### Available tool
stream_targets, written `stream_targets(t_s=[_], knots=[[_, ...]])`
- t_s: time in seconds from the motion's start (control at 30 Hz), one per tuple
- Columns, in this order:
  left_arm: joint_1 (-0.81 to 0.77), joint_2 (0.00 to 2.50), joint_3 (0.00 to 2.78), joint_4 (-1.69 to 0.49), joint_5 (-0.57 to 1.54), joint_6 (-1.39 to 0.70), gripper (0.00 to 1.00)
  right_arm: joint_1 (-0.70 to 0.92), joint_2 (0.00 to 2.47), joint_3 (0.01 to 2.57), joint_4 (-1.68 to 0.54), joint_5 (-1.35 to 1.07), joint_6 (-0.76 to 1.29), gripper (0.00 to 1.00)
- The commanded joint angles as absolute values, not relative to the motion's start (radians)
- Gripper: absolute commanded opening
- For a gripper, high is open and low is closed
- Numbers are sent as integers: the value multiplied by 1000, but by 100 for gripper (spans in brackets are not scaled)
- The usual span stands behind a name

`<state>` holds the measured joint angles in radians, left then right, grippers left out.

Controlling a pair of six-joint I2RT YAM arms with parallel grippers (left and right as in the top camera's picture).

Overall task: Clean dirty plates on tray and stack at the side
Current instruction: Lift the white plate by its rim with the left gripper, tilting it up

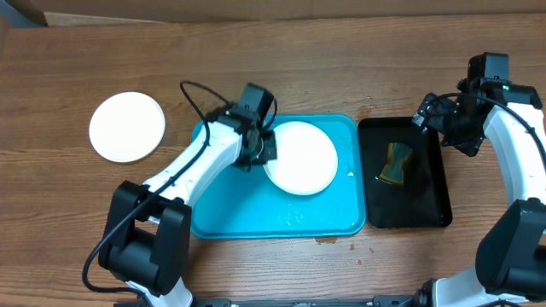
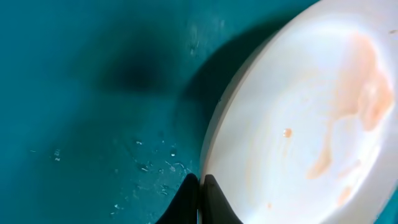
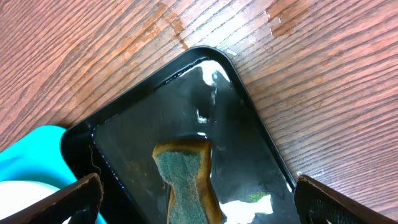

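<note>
Two plates (image 2: 298, 124), smears (image 2: 367, 93) visible wrist-view only; left end effector (image 2: 200, 186) pinches rim, right end effector (image 3: 196, 182) spread.

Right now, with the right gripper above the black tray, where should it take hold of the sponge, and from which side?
Grip the sponge at its narrow waist, coming straight down from above. It lies flat, green side up, in the black tray, and the pinched middle should fit the open right gripper better than the wider ends.
</note>
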<state>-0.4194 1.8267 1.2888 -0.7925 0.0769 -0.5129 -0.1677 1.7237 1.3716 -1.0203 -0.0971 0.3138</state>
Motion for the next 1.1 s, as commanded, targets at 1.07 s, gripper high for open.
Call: stream_targets(t_s=[1.07], knots=[[-803,1805,1614,-735,-338,-450,4,-178,1714,1374,-883,-98,334,100]])
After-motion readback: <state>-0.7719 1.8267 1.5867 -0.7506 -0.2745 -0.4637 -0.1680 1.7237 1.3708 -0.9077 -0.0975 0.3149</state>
